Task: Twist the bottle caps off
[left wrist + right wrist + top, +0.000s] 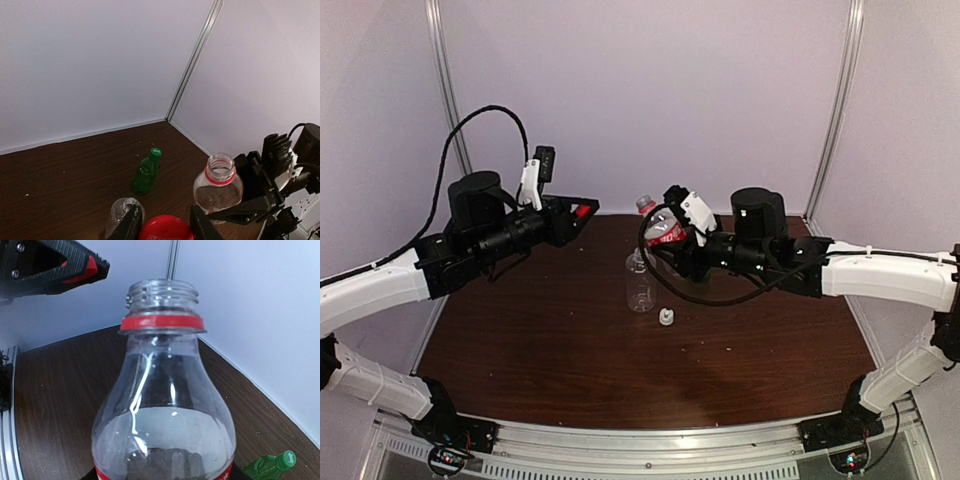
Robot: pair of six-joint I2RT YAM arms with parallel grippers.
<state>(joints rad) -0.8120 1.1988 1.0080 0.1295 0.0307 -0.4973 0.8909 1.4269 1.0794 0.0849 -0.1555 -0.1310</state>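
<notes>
Left fingers [129, 227] pinch the red cap [165, 229] — right fingers [245, 209] clamp the uncapped red-label bottle [218, 187].

Three bottles in all: one red-label bottle [165, 410], one clear unlabelled bottle [639, 285], one green bottle [146, 175]; three caps to match: one red cap [165, 229], one white cap [666, 318], one green cap [155, 153]; of the caps, one sits on a bottle and two are off; of the bottles, two are open-necked and one is capped; two arms, each with one gripper, so two in all: the left gripper [584, 211] and the right gripper [668, 238]; one tabletop [540, 340]; two metal wall strips [445, 80].
</notes>
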